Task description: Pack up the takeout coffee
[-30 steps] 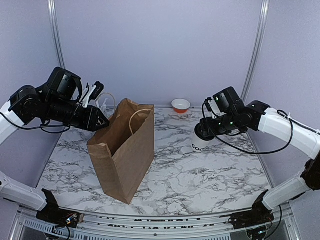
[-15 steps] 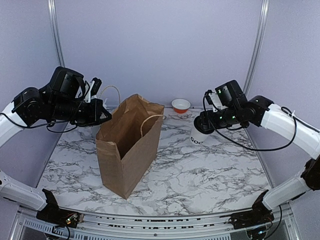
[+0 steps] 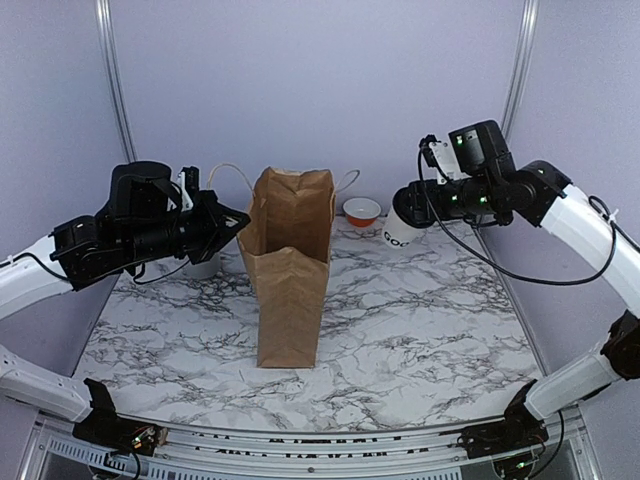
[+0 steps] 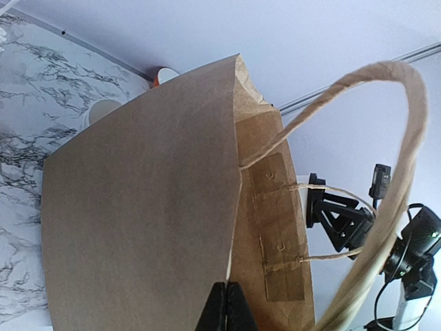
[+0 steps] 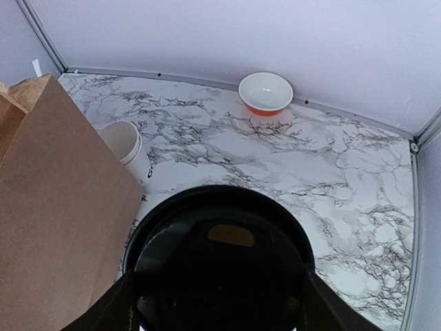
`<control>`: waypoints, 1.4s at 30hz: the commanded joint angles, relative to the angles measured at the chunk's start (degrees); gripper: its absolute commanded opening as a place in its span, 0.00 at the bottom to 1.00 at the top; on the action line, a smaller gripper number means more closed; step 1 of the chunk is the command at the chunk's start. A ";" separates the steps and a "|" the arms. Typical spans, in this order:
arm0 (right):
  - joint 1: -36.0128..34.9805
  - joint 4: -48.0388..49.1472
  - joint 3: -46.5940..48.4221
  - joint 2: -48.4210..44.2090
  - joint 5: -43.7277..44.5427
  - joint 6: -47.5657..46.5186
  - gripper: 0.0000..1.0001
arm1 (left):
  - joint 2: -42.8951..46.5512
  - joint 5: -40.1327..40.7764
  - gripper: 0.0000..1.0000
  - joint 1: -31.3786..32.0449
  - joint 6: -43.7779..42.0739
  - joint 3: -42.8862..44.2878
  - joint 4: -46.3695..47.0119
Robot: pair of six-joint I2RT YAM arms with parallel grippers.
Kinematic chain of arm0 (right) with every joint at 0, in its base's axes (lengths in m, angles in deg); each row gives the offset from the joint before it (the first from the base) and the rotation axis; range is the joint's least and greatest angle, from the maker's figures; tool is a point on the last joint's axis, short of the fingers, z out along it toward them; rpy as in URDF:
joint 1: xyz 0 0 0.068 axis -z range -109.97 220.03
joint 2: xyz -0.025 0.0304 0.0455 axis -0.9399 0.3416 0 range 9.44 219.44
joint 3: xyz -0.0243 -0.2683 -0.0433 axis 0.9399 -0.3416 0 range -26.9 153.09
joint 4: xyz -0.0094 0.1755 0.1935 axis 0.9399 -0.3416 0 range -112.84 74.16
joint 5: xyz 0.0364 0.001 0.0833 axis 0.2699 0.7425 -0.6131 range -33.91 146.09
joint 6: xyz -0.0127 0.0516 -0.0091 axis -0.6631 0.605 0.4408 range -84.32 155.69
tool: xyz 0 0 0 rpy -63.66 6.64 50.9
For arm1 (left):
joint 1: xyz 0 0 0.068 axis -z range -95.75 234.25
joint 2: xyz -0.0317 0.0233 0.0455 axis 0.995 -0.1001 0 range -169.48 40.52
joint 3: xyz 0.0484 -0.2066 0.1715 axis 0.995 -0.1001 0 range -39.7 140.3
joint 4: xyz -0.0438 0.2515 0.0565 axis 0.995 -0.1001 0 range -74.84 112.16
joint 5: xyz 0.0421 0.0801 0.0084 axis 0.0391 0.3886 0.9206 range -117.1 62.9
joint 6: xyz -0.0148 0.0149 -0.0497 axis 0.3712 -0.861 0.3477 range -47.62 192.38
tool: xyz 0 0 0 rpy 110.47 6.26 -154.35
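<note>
Takeout coffee (image 3: 402,226): off the counter (image 3: 420,330), in the air over the far right part, just right of the bag's top. White cup tilted, dark lettering on its side turned to the top camera. Right wrist view: black lid (image 5: 220,258) fills the lower frame, one finger on each side of it.

Right claw (image 3: 415,205): gripping the takeout coffee, jaws spread across the cup's width.

Paper bag (image 3: 290,270): brown, upright, mouth open, standing about mid-counter, a little left of centre. Twine handles stick up on both sides of the mouth; one loop (image 4: 406,138) arcs across the left wrist view.

Left claw (image 3: 235,218): closed, pinched on the bag's upper left edge. In the left wrist view the fingertips (image 4: 234,310) meet on the paper edge with no gap.

Orange bowl (image 3: 362,210): white inside, on the counter at the far edge, right of centre, below and left of the held cup, apart from it.

Lidless white cup (image 5: 124,141): upright on the counter toward the far left, behind the bag, partly hidden by the left arm in the top view.
</note>
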 commanded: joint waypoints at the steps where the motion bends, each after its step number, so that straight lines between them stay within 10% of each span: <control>1: -0.03 -2.76 6.31 0.63 2.86 -1.89 0.68 | 1.04 4.62 0.00 1.99 7.20 -2.43 12.07; 13: -0.10 -6.82 21.25 1.75 2.16 -3.12 0.68 | -0.74 4.29 0.01 6.56 5.18 -4.38 12.83; 42: -16.09 3.47 35.73 9.83 -2.97 -4.74 0.67 | 17.60 6.15 0.63 8.32 -21.44 -7.85 6.95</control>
